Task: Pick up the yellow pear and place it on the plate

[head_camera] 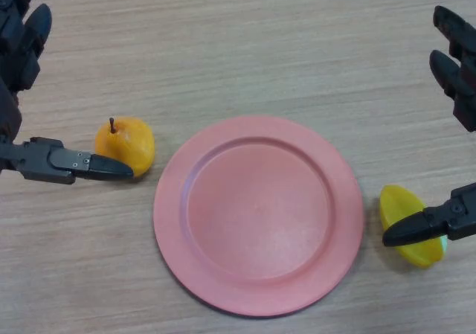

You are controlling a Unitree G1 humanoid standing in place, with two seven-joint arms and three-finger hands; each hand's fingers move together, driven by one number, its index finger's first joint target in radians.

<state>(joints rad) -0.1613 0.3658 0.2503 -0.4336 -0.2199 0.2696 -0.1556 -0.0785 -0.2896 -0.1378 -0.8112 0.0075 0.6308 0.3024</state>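
A yellow-orange pear (126, 144) with a dark stem lies on the wooden table, just left of the pink plate (258, 213). My left hand (22, 44) is open at the left edge; its thumb (71, 163) reaches to the pear's near side, and its fingers are up at the top left, apart from the pear. My right hand (457, 59) is open at the right edge; its thumb (428, 226) lies over a yellow lemon-like fruit (405, 219) to the right of the plate. The plate holds nothing.
The wooden table (245, 44) stretches behind the plate.
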